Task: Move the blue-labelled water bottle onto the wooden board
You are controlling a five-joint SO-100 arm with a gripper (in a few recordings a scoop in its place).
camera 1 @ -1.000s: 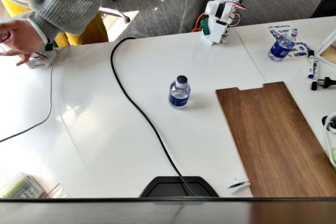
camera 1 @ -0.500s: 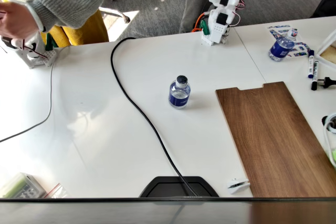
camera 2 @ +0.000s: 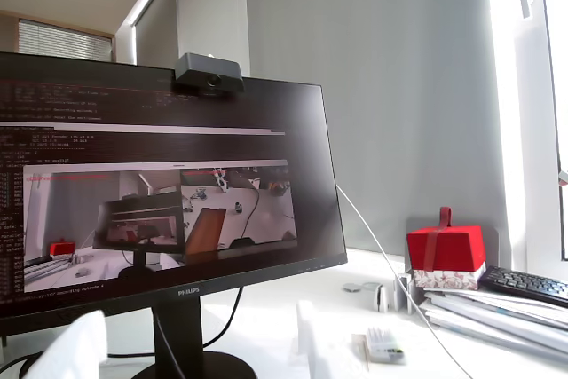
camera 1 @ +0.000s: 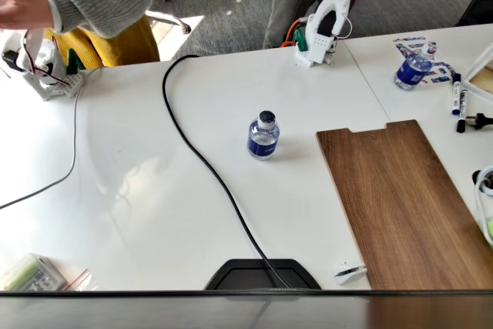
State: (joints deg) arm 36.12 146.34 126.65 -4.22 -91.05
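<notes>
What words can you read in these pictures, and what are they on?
"PHILIPS": on the lower edge of the monitor in the wrist view.
Lines on the monitor's screen: too small and blurred to read.
Dark blue label on the blue-labelled water bottle standing on the white table: print too small to read.
Label on the second bottle at the right: too small to read.
The wooden board: no writing seen.
</notes>
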